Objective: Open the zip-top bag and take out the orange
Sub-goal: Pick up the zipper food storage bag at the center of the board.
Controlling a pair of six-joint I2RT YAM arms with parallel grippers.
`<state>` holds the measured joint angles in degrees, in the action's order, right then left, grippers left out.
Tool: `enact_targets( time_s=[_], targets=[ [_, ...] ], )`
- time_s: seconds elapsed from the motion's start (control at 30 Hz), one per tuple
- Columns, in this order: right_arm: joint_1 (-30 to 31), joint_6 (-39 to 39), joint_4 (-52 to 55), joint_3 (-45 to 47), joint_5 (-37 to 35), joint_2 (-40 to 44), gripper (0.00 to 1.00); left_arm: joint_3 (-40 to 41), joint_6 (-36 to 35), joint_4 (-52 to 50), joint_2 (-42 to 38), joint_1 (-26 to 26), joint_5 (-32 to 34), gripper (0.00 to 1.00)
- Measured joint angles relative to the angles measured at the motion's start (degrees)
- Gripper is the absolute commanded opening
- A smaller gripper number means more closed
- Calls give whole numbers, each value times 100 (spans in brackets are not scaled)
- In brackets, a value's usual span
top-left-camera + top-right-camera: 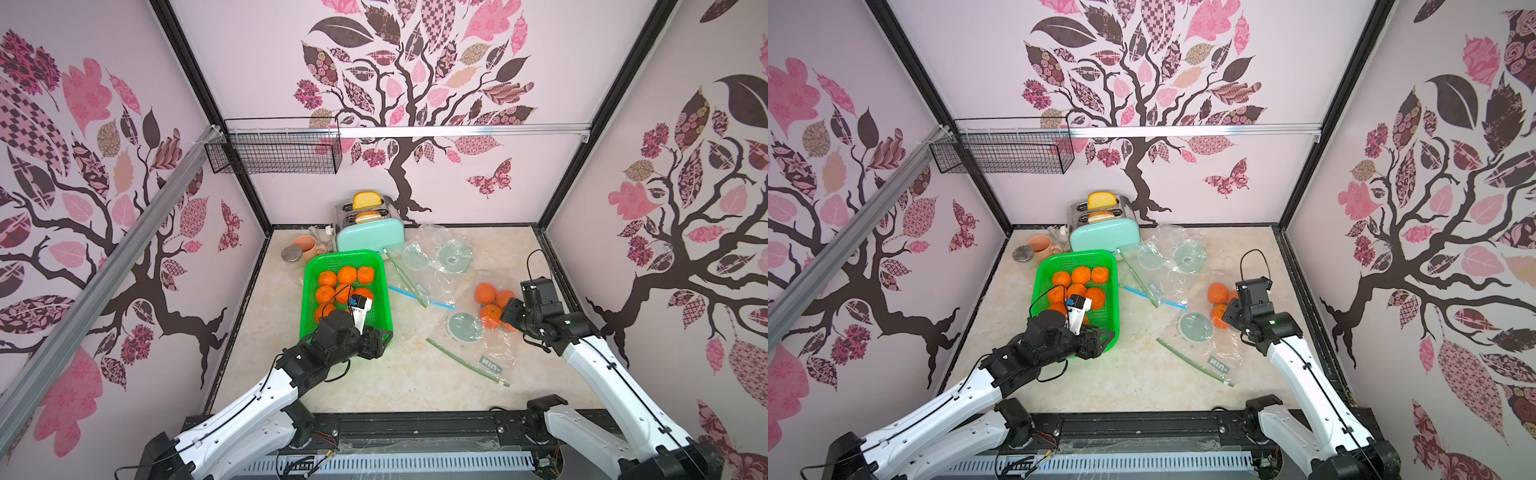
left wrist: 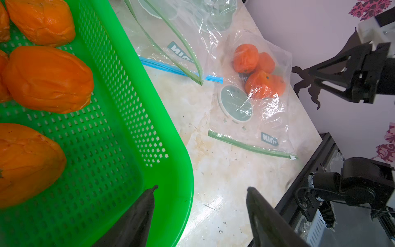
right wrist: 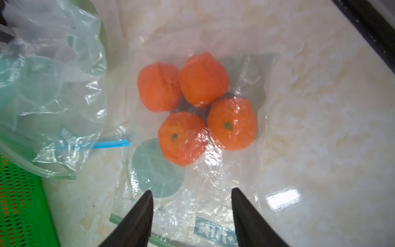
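Note:
The clear zip-top bag (image 1: 494, 349) (image 1: 1221, 349) lies flat on the right of the table. Several oranges (image 1: 485, 293) (image 2: 245, 57) (image 3: 201, 79) are clustered at its far end. Its green zip strip (image 1: 465, 361) (image 2: 250, 146) runs along the near edge. My right gripper (image 1: 509, 316) (image 1: 1229, 313) (image 3: 192, 190) hangs open well above the bag, on the near side of the oranges, with nothing between its fingers. My left gripper (image 1: 376, 340) (image 1: 1096, 340) (image 2: 202, 187) is open and empty over the near right corner of the green basket (image 1: 345, 255).
The green basket (image 2: 171, 128) holds several loose oranges (image 1: 347, 274). More clear bags (image 1: 436, 257), one with a blue zip (image 1: 419, 299), lie behind the middle. A mint toaster (image 1: 370, 237), a pink mug (image 1: 305, 245) and a wall-hung wire basket (image 1: 274, 151) are at the back.

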<state>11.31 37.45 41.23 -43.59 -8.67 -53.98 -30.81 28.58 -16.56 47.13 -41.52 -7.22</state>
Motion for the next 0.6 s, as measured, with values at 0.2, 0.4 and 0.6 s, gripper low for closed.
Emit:
enact_targets(
  time_s=[0.2,0.4,0.6],
  targets=[
    [0,313,291,734,192,2,60,146,39,31,-302,-15,-11,70],
    [0,702,271,1318,699,-92,59,271,61,17,-717,-17,116,70],
    [0,922,332,1593,870,-232,57,289,101,20,-929,-17,199,70]
  ],
)
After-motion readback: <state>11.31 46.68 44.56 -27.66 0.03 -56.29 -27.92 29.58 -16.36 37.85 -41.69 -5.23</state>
